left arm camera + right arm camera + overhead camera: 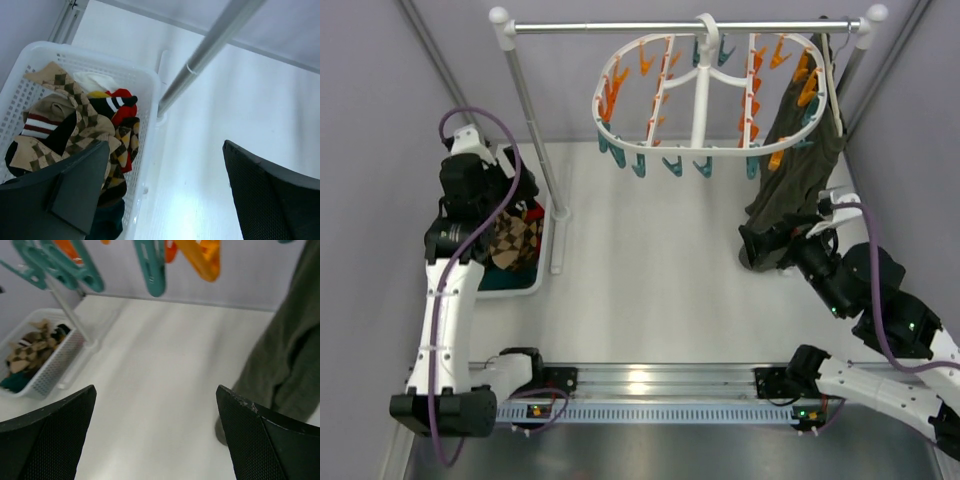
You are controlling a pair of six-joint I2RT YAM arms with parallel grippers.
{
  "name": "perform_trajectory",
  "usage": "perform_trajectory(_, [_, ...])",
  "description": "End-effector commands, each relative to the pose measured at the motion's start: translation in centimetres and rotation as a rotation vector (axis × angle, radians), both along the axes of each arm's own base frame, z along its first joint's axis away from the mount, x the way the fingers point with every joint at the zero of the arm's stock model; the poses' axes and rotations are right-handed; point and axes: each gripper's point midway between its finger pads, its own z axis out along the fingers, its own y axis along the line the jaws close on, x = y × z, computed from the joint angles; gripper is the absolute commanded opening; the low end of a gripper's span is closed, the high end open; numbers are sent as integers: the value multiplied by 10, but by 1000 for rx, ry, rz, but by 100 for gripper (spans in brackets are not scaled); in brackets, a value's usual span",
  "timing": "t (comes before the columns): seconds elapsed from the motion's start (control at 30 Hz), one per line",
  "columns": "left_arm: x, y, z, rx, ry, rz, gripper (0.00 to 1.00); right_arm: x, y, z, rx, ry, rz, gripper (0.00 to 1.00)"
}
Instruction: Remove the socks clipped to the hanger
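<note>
The white oval hanger (701, 92) hangs by its hook from the rail, with orange and teal pegs (150, 262) and no sock on it that I can see. The socks (75, 125), argyle, striped-cuff and black, lie heaped in the white basket (145, 95) at the left; they also show in the top view (515, 240). My left gripper (165, 195) is open and empty, over the basket's right edge. My right gripper (155, 435) is open and empty, beside the olive garment (800, 150).
The dark olive green garment (290, 355) hangs at the right end of the rail and reaches the table. The rack's left post (535, 130) stands next to the basket. The rail (685, 27) spans the back.
</note>
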Motion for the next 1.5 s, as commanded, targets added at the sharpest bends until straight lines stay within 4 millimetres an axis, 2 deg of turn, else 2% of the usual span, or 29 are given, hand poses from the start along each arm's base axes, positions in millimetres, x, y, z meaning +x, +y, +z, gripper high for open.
perform_trajectory(0.0, [-30, -16, -22, 60, 66, -90, 99, 14, -50, -17, -109, 66, -277, 99])
perform_trajectory(0.03, [-44, -18, -14, 70, 32, -103, 98, 15, -58, -18, -123, 70, -322, 99])
perform_trajectory(0.1, [-59, -22, -12, 83, 17, -124, 99, 14, -68, -22, -155, 83, -361, 99])
perform_trajectory(0.13, [-70, -21, -3, 89, -18, -127, 99, 13, -70, -21, -161, 86, -367, 100])
perform_trajectory(0.27, [-99, -22, 5, 105, -64, -142, 98, 10, -77, -25, -202, 104, -382, 99])
perform_trajectory(0.43, [-128, -23, 2, 130, -99, -164, 99, 12, -93, -39, -315, 168, -468, 100])
perform_trajectory(0.6, [-152, -33, 3, 143, -149, -234, 98, 13, -114, -41, -315, 218, -501, 99])
perform_trajectory(0.8, [-167, -34, 0, 149, -185, -258, 98, 0, -131, -43, -291, 229, -516, 99])
perform_trajectory(1.03, [-172, -38, -8, 130, -191, -281, 99, -24, -150, -31, -235, 167, -527, 99])
perform_trajectory(1.47, [-177, -33, -11, 129, -205, -257, 98, -31, -152, -44, -220, 181, -522, 99])
